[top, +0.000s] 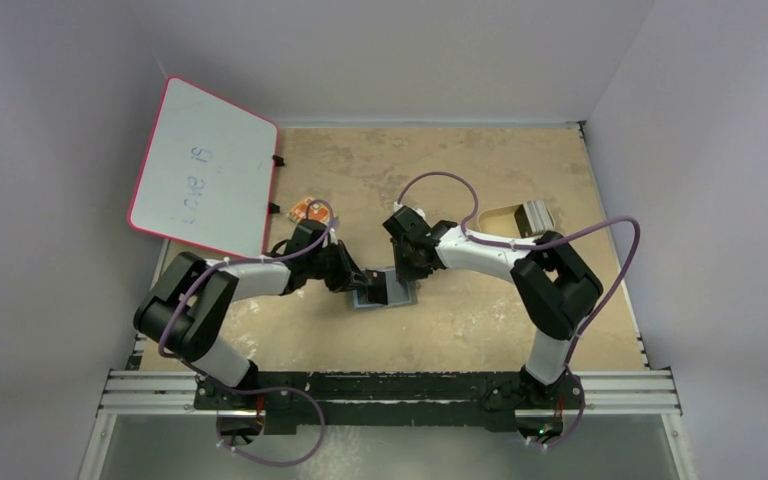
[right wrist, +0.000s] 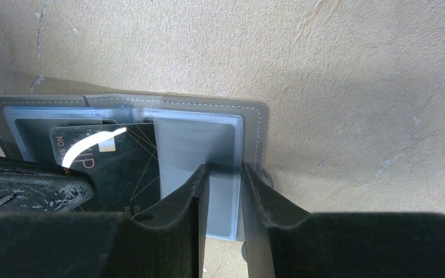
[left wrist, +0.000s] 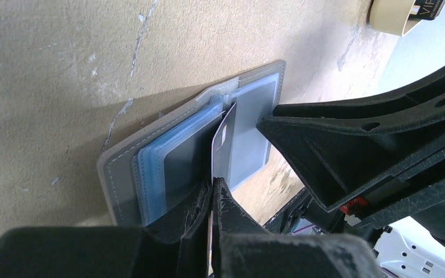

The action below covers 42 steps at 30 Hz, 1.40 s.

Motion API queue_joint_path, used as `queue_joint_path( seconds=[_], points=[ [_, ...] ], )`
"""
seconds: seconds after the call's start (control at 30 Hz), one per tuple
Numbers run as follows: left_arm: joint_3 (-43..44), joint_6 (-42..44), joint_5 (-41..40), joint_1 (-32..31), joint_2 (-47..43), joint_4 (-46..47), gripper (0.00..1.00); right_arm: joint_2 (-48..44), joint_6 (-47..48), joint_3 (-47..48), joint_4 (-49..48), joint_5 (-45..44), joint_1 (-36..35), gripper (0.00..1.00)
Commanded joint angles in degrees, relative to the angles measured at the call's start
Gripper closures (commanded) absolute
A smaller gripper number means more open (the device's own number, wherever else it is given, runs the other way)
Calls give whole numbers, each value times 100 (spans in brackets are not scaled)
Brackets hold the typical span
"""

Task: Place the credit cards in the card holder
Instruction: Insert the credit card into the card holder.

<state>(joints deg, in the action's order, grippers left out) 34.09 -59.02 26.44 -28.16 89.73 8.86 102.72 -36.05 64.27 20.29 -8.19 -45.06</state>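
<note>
The card holder (top: 385, 292) lies open on the table between both arms, grey outside (right wrist: 249, 116) with light blue sleeves (left wrist: 156, 168). My left gripper (left wrist: 214, 186) is shut on a dark credit card (left wrist: 222, 142), which it holds on edge over the holder's fold. In the right wrist view that same card (right wrist: 121, 168) shows its printed face across the holder's left half. My right gripper (right wrist: 225, 169) has its jaws apart, and its tips rest on the clear sleeve of the right half (right wrist: 197, 145). It grips nothing.
A tan oblong tray (top: 520, 218) with something silver in it stands at the back right, also visible in the left wrist view (left wrist: 391, 17). A white board with a red rim (top: 205, 165) leans at the back left. A small orange item (top: 310, 210) lies beside it.
</note>
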Motion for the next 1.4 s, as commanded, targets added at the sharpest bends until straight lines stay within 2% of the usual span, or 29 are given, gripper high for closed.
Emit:
queue_joint_path(
  seconds=[0.0, 0.43, 0.6, 1.0, 1.37],
  points=[
    [136, 67, -181, -23, 160, 39, 100, 23, -31, -100, -111, -82, 6, 71],
    [67, -103, -363, -53, 175, 228, 100, -96, -53, -260, -315, -32, 17, 70],
    [-5, -101, -529, -58, 207, 388, 100, -149, -69, -398, -656, 257, 180, 70],
    [114, 343, -1272, -269, 57, 41, 100, -1151, -150, -738, -882, 615, 527, 64],
    [128, 263, -1475, -548, 207, 231, 100, -1095, -262, -1362, -1301, 845, 595, 62]
  ],
)
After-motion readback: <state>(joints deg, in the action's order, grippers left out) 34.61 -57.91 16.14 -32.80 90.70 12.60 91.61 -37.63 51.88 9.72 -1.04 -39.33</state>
